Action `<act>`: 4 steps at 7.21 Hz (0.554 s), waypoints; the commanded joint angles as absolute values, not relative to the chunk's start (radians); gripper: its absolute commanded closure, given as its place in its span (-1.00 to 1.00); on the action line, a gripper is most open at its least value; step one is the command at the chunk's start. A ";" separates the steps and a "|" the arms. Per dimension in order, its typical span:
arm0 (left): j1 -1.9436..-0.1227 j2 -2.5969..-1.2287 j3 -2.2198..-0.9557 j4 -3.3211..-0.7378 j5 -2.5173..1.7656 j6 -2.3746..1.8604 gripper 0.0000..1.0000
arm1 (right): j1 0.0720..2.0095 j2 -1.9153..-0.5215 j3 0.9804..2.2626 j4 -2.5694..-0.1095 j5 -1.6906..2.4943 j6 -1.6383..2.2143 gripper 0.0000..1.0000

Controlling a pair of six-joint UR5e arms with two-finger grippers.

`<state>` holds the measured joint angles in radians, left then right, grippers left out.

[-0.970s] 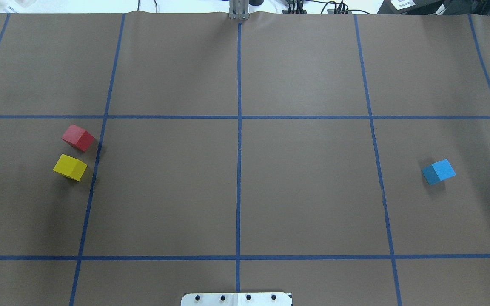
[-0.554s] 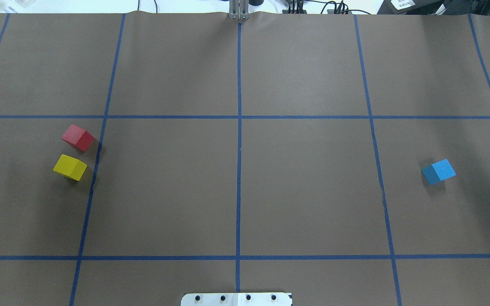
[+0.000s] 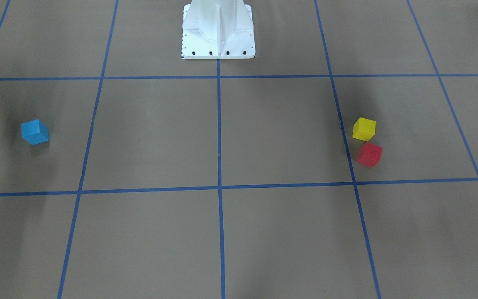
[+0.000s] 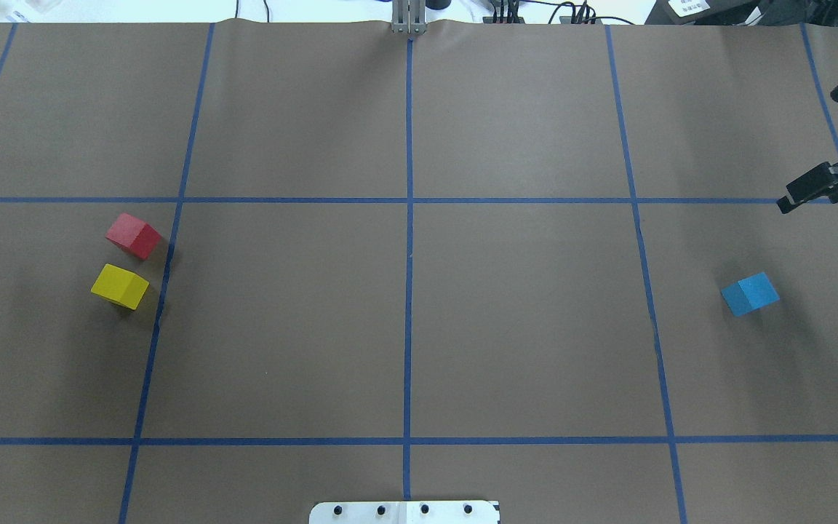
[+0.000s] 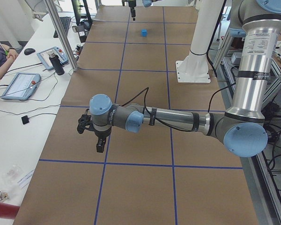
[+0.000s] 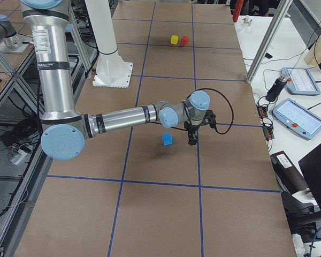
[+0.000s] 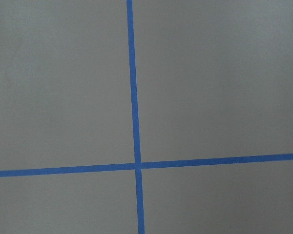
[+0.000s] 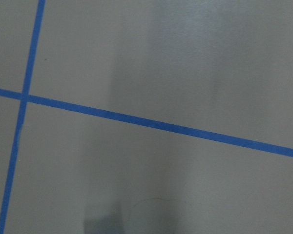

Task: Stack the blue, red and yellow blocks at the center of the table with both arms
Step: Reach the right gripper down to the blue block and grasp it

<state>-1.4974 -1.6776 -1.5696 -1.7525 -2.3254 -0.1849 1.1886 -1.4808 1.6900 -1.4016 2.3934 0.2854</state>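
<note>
The blue block (image 4: 750, 293) sits on the right part of the table and also shows in the front view (image 3: 35, 131). The red block (image 4: 133, 236) and the yellow block (image 4: 120, 286) sit close together at the left, a little apart. My right gripper (image 4: 812, 149) is open and empty. It hangs over the table's right edge, beyond and to the right of the blue block, close beside it in the right side view (image 6: 192, 135). My left gripper (image 5: 96, 137) shows only in the left side view, over the table's left part. I cannot tell whether it is open or shut.
Brown paper with blue tape grid lines covers the table (image 4: 521, 320). The white robot base plate (image 4: 404, 511) sits at the near middle edge. Both wrist views show only paper and tape. Tablets and cables lie on the side benches (image 6: 297, 115).
My right gripper has come into the overhead view from the right edge, moving left over the table. The three blocks have not moved.
</note>
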 commanded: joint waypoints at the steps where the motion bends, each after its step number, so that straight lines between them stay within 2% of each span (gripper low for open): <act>1: -1.499 -1.681 -1.575 -1.753 -2.326 -0.187 -0.99 | 1.070 -1.492 1.715 -1.394 2.318 0.359 -1.00; 4: -1.499 -1.681 -1.577 -1.753 -2.327 -0.186 -0.99 | 1.003 -1.561 1.713 -1.350 2.307 0.360 -1.00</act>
